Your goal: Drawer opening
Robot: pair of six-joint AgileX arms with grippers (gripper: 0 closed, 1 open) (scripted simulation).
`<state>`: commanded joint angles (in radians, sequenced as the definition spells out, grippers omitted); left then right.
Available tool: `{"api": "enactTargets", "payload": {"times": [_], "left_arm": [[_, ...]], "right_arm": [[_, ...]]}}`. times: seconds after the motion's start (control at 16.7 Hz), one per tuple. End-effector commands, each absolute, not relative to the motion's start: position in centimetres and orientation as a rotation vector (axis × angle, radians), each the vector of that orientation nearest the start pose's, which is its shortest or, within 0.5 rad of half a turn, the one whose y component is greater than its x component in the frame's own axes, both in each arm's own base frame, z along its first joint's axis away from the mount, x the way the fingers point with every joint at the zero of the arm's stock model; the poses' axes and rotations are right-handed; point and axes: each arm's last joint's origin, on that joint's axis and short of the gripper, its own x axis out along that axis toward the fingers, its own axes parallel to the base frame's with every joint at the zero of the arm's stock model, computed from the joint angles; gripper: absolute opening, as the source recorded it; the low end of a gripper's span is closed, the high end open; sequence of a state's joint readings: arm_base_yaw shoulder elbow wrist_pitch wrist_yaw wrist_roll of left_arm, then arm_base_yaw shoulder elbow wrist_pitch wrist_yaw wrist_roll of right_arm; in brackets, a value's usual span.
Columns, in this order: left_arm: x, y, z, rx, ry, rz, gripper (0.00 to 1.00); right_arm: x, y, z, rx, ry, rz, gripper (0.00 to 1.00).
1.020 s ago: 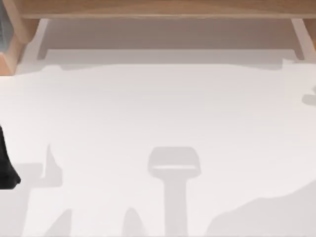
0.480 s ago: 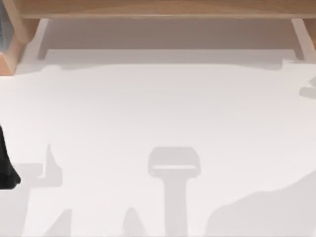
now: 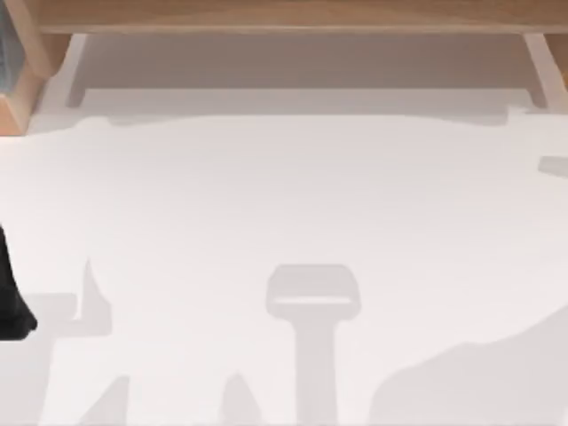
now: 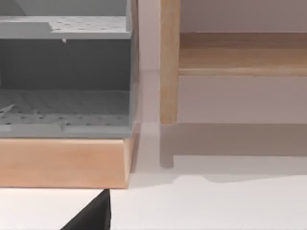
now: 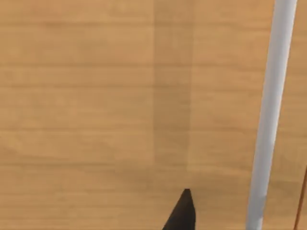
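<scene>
A wooden drawer front point(image 5: 120, 96) is close before the camera in the right wrist view, with a pale round bar handle point(image 5: 271, 115) running across it. A black tip of my right gripper point(image 5: 182, 214) pokes in just short of the wood, beside the handle and apart from it. My left arm point(image 3: 11, 306) is a dark shape parked at the table's left edge. The black tip of my left gripper point(image 4: 93, 216) hangs over the white table, facing the wooden furniture.
A long wooden unit point(image 3: 284, 16) runs along the table's far edge on pale legs point(image 3: 543, 67). At the far left stands a wood-based box with grey perforated shelves point(image 4: 64, 103), next to a wooden post point(image 4: 169, 62). The white table top point(image 3: 284, 195) carries soft shadows.
The shadows at the table's right edge and lower right have shifted slightly. The left arm has not moved.
</scene>
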<state>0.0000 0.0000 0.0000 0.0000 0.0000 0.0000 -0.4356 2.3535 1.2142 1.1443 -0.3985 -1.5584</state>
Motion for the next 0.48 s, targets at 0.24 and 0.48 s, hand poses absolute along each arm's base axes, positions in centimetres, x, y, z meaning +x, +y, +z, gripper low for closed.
{"api": "enactTargets", "payload": {"times": [0.24, 0.48], "left_arm": [[10.57, -0.12, 16.00, 0.000, 0.000, 0.000, 1.00], [10.57, -0.12, 16.00, 0.000, 0.000, 0.000, 1.00]], "right_arm": [[42.82, -18.07, 8.92, -1.571, 0.008, -0.008, 0.02], [42.82, -18.07, 8.92, -1.571, 0.008, -0.008, 0.00]]}}
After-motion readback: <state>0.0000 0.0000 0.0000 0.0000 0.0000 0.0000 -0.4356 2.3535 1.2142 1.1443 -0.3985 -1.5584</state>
